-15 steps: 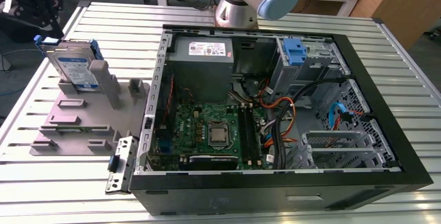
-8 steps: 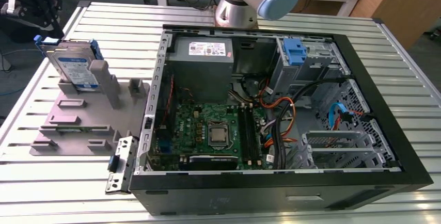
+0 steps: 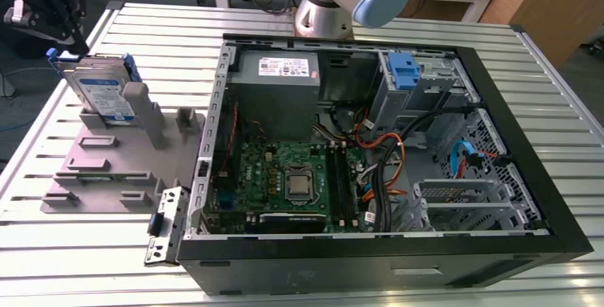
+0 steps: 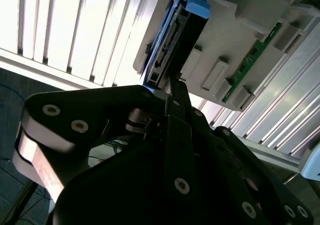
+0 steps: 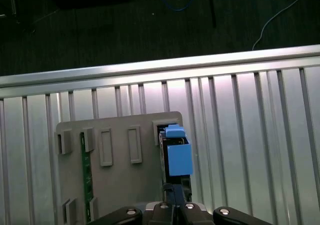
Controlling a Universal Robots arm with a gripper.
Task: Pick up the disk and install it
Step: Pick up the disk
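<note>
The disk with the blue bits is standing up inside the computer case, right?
Not quite. The disk is standing up, but in the grey holder on the slatted table, beside the computer case, not inside it. The exterior view shows this.

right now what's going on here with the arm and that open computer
A robot arm is at the pick-up stage. Its gripper, fingers together and holding nothing, hangs close to the disk. The disk stands on edge in a slot of the grey holder on the table, beside the open computer case. It is not yet picked up or in the case.
</note>
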